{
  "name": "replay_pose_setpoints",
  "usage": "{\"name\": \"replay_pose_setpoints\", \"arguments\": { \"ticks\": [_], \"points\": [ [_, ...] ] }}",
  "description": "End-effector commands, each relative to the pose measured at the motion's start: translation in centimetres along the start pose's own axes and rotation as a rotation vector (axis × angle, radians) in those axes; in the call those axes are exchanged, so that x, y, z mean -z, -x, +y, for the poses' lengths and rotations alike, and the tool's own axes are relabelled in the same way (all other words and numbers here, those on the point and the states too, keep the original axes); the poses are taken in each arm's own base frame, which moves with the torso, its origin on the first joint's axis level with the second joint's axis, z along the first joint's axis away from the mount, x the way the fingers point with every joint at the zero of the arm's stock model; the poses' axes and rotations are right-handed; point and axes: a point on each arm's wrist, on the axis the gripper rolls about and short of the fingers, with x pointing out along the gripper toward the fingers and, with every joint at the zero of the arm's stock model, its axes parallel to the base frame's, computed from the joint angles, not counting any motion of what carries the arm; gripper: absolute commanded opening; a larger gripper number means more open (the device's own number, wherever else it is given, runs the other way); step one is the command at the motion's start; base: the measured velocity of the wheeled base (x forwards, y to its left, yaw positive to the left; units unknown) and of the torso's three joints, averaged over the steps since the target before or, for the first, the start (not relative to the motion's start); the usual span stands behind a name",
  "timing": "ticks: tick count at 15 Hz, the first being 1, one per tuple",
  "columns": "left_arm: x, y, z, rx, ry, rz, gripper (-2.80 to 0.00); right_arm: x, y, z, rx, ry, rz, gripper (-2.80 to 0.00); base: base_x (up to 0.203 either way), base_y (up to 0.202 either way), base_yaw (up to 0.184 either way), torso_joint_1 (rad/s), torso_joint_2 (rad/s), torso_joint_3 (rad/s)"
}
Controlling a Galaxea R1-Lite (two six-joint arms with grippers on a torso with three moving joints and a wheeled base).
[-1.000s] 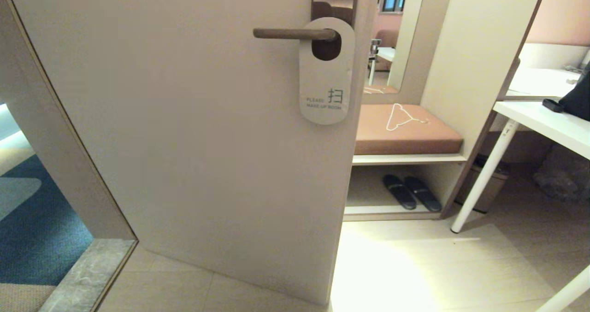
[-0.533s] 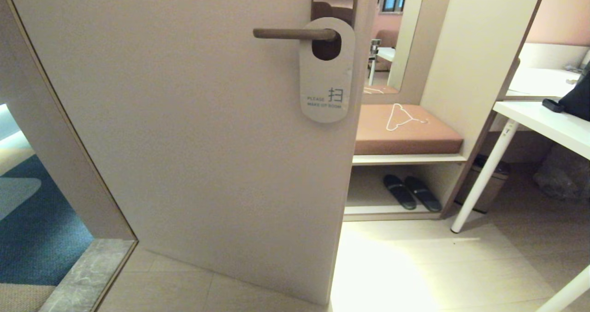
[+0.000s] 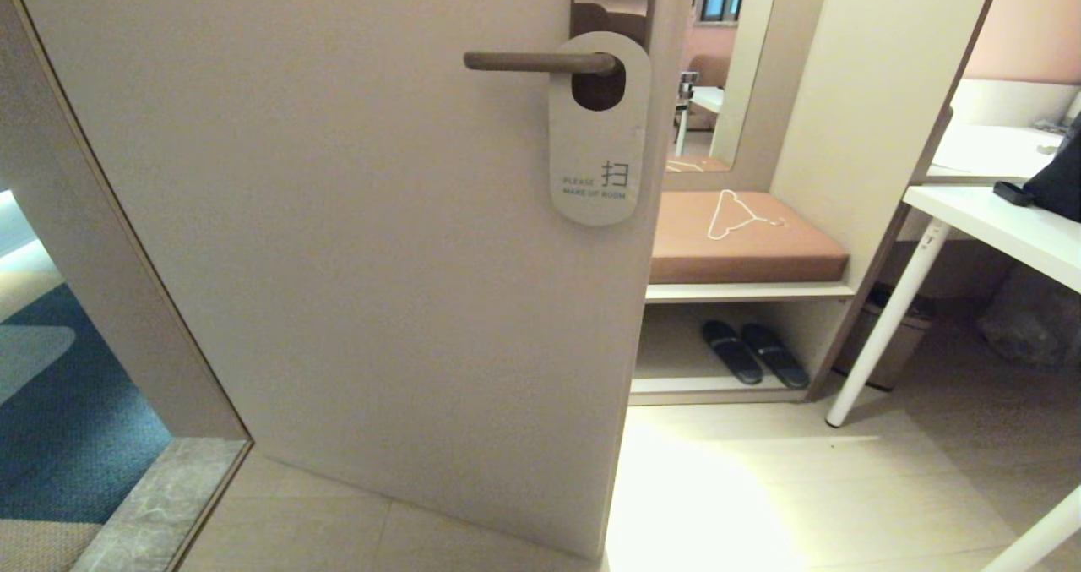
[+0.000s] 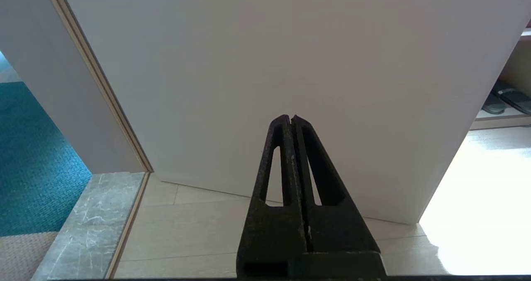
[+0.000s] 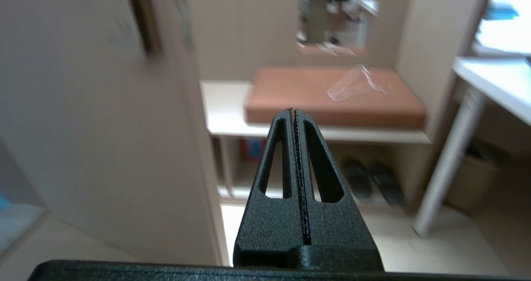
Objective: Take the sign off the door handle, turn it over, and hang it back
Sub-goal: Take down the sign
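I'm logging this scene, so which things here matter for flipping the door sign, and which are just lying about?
Job: white oblong "make up room" sign; slim bronze lever door handle.
Lying about: white wire hanger on the brown cushion; black slippers.

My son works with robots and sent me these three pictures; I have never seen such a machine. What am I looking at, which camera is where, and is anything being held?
It is a two-armed robot facing a hotel door. The wide picture comes from its head: a white sign reading "Please make up room" hangs on the door handle. Neither arm shows there. The other two pictures come from cameras on the wrists, looking along the fingers. The left gripper points at the bare door, shut and empty. The right gripper points past the door edge toward a cushioned bench with slippers below, also shut and empty. Nothing is held.
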Motion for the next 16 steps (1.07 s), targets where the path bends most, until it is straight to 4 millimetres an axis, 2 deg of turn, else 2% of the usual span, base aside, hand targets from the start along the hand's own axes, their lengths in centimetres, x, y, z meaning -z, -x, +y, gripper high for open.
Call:
{"name": "replay_pose_setpoints", "arguments": {
  "ticks": [1,3,7,13,16],
  "points": [
    [0.0,0.0,0.0,0.0,0.0,0.001,-2.8,-2.8,-4.4,0.2,-0.083,-0.016,0.071,-2.8,0.0,0.0,0.0,0.0,0.0,0.0],
    [0.0,0.0,0.0,0.0,0.0,0.001,-2.8,-3.8,-5.1,0.6,-0.19,-0.011,0.069,-2.8,0.0,0.0,0.0,0.0,0.0,0.0],
    [0.0,0.0,0.0,0.0,0.0,0.001,-2.8,-3.5,-6.8,1.3,-0.286,0.106,0.113,-2.8,0.0,0.0,0.0,0.0,0.0,0.0],
    [0.0,0.0,0.0,0.0,0.0,0.001,-2.8,-1.8,-12.2,2.5,-0.296,0.125,0.288,-2.8,0.0,0.0,0.0,0.0,0.0,0.0],
    [0.0,0.0,0.0,0.0,0.0,0.001,-2.8,-1.4,-14.9,3.4,-0.394,0.11,0.347,-2.8,0.0,0.0,0.0,0.0,0.0,0.0]
  ]
}}
